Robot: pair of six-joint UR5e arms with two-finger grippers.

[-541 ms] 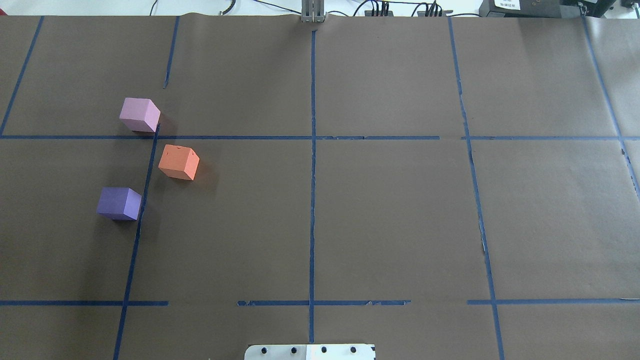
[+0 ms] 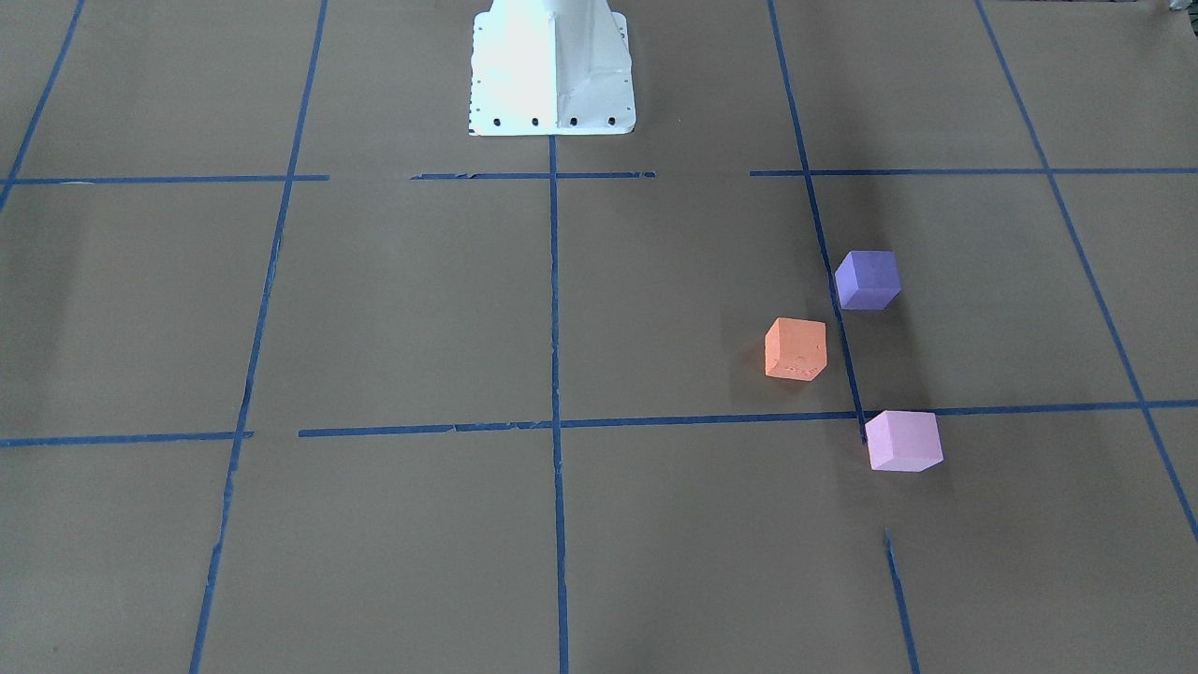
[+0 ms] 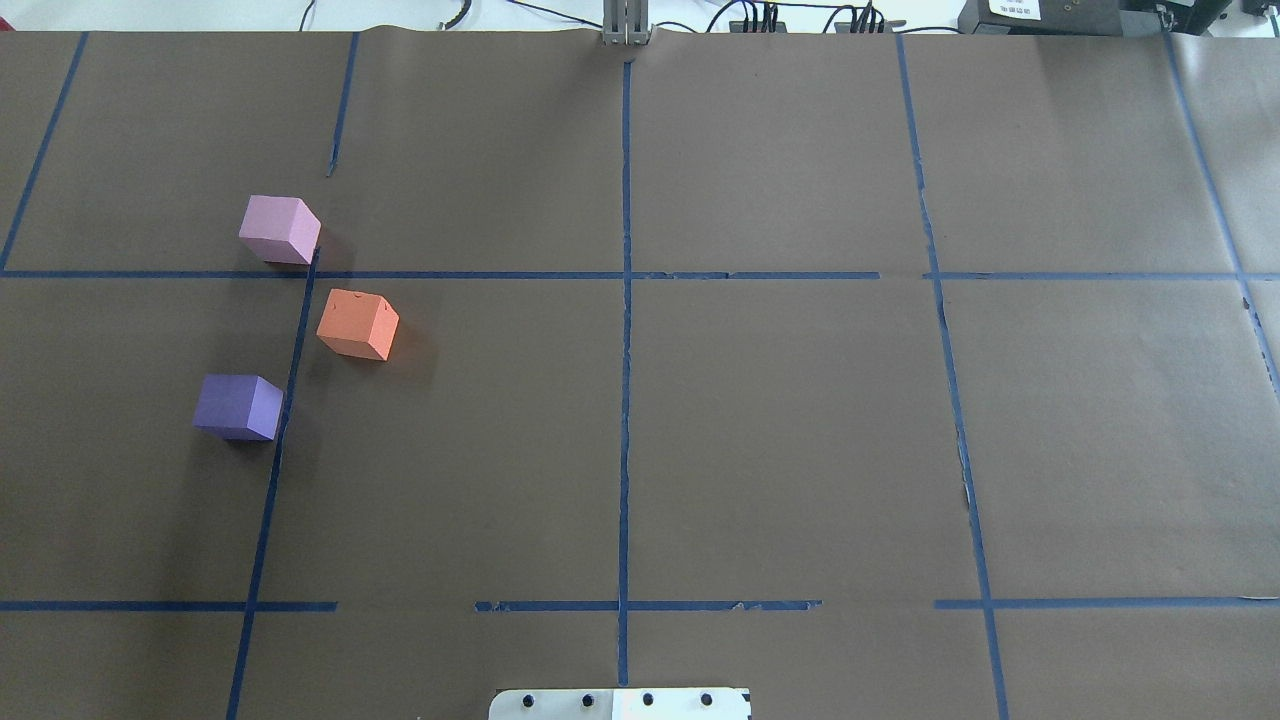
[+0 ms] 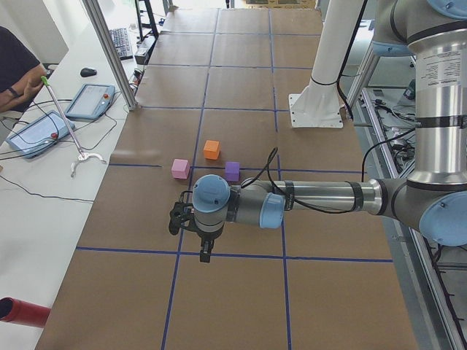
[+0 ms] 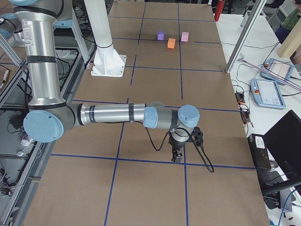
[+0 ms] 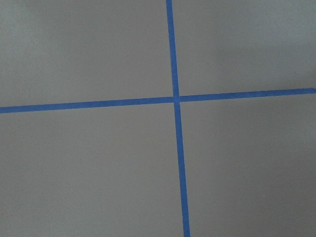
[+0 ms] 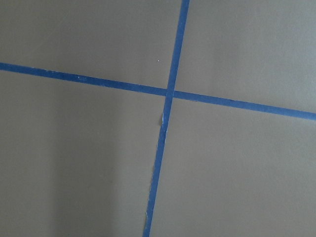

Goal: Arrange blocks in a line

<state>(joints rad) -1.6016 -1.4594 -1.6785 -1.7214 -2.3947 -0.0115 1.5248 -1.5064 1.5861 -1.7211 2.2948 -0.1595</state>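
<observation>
1. Front-facing view: the white base plate [image 2: 552, 94] is sitting at the top centre of the brown paper [image 2: 374, 309]. The three blocks are lying on the robot's left of the base plate, out toward the operators' side. The purple block [image 2: 868, 280] is lying nearest the base plate, the orange block [image 2: 796, 348] a little farther out, and the pink block [image 2: 903, 441] farthest. None are touching. A blue tape line [image 2: 807, 172] is running between the orange block and the purple block, and the pink block is sitting against it.
2. Overhead view: the base plate is showing at the bottom edge. The orange block is lying closer to the base plate's centre line than the other two, so the three are not forming a straight row.
3. Left side view: the left gripper [image 4: 204, 251] is hanging fingers-down over the paper, farther from the base plate than the blocks. Whether its jaws are apart or together cannot be told.
4. Right side view: the right gripper [image 5: 178, 154] is pointing down on the base plate's opposite side, well apart from the blocks. Its jaw state cannot be told either.
5. Left wrist view: the camera is looking at a tape crossing [image 6: 176, 98] on brown paper.
6. Right wrist view: the camera is looking at a second crossing [image 7: 169, 92].
</observation>
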